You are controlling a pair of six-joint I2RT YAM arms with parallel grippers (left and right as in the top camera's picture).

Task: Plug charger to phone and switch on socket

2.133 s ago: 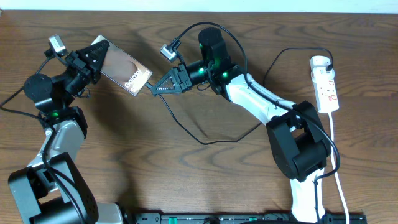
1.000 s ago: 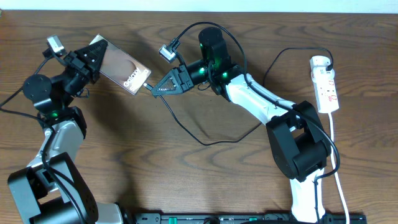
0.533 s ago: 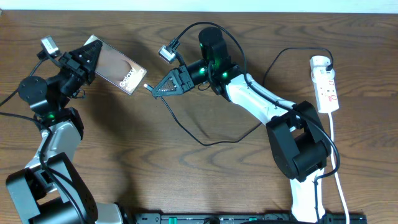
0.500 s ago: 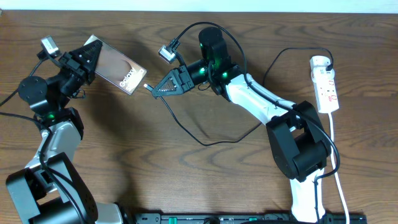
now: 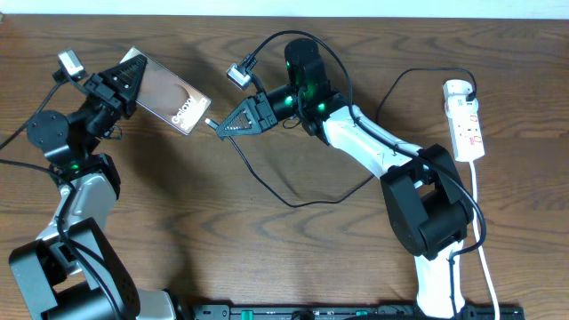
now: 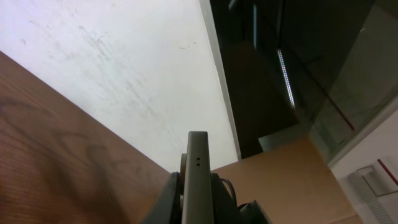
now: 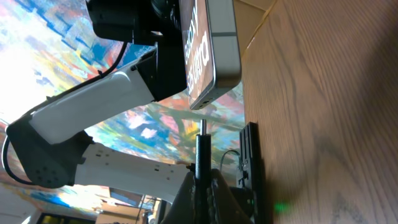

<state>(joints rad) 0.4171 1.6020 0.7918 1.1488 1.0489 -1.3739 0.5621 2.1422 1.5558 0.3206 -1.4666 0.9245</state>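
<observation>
My left gripper (image 5: pixel 127 78) is shut on the phone (image 5: pixel 171 94), a dark slab with a brownish glossy face and white lettering, held tilted above the table at the far left. In the left wrist view the phone's thin edge (image 6: pixel 198 180) stands up between the jaws. My right gripper (image 5: pixel 222 126) is shut on the charger's small plug tip (image 7: pixel 202 138), a short gap from the phone's lower end (image 7: pixel 211 87). The thin black cable (image 5: pixel 293 200) loops across the table to the white power strip (image 5: pixel 466 120) at the far right.
The strip's white cord (image 5: pixel 480 222) runs down the right side. My right arm (image 5: pixel 373 142) stretches across the table's middle. A black rail (image 5: pixel 338 311) lies along the front edge.
My left gripper has pulled the phone a little left and up, away from the plug tip, opening a small gap. My right gripper has stayed put.
</observation>
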